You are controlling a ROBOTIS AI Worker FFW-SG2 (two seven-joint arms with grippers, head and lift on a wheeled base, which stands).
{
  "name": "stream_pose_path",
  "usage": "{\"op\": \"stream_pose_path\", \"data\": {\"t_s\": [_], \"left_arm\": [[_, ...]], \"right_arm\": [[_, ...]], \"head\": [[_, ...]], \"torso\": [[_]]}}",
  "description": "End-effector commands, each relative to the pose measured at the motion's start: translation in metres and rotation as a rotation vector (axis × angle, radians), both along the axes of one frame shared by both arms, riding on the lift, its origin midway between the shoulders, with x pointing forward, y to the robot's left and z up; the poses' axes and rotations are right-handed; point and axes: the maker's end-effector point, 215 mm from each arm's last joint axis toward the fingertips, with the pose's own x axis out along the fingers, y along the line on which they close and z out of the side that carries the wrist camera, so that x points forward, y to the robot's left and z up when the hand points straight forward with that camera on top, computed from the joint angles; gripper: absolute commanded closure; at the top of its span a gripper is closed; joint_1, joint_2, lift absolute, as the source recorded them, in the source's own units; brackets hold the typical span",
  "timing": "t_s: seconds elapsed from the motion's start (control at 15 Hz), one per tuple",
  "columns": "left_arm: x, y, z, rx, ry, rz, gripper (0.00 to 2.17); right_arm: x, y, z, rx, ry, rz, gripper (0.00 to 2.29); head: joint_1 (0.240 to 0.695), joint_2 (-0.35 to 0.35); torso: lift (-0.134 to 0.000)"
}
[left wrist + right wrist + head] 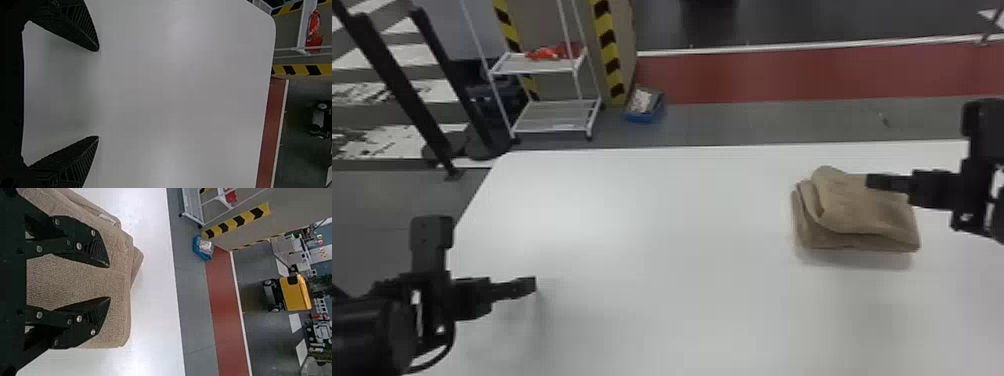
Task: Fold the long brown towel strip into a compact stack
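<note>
The brown towel (862, 210) lies folded in uneven layers toward the right of the white table, with a raised fold at its left side. Above its right part is my right gripper (871, 182). In the right wrist view, my right gripper (109, 282) has its fingers spread apart over the towel (84, 280), nothing held between them. My left gripper (534, 285) is over the left part of the table, away from the towel. Seen in the left wrist view, my left gripper (98, 94) is open above bare tabletop.
The white table (652, 225) stretches between both arms, its far edge in front of a grey floor. Beyond it stand a white shelf cart (557, 116), a blue bin (643, 117) and dark posts at the far left.
</note>
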Motion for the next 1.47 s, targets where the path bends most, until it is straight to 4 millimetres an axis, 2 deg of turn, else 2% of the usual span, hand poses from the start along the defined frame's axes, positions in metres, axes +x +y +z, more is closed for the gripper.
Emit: {"op": "stream_pose_path", "data": {"t_s": [0.0,0.07,0.27,0.6,0.73,0.93,1.07,1.2,1.4], "left_arm": [[0.0,0.001,0.001,0.001,-0.001,0.0,0.08],[0.001,0.003,0.002,0.002,-0.004,0.003,0.08],[0.001,0.004,0.006,0.003,-0.01,0.004,0.08],[0.001,0.004,0.012,0.004,-0.019,0.005,0.08],[0.0,0.005,0.013,0.005,-0.019,0.008,0.08],[-0.001,0.007,0.016,0.002,-0.022,0.011,0.08],[-0.001,0.008,0.018,0.0,-0.023,0.013,0.08],[-0.001,0.01,0.021,0.002,-0.027,0.017,0.08],[0.002,0.01,0.025,0.0,-0.037,0.015,0.08]], "right_arm": [[0.017,0.022,-0.01,-0.075,-0.016,0.047,2.11],[0.025,0.04,-0.012,-0.119,-0.027,0.084,2.11],[0.023,0.085,-0.029,-0.194,0.003,0.195,2.1],[0.002,0.119,-0.052,-0.18,0.05,0.292,2.1],[-0.015,0.142,-0.052,-0.14,0.048,0.347,2.1],[-0.052,0.194,-0.05,-0.09,0.046,0.452,2.1],[-0.08,0.23,-0.044,-0.041,0.06,0.531,2.1],[-0.106,0.255,-0.042,-0.021,0.086,0.59,2.1],[-0.134,0.281,-0.036,0.013,0.103,0.662,2.1]], "head": [[0.695,0.132],[0.695,0.136],[0.695,0.173],[0.695,0.234],[0.695,0.248],[0.695,0.278],[0.695,0.33],[0.695,0.35],[0.695,0.35]], "torso": [[-0.123],[-0.123],[-0.123],[-0.123],[-0.123],[-0.123],[-0.123],[-0.123],[-0.123]]}}
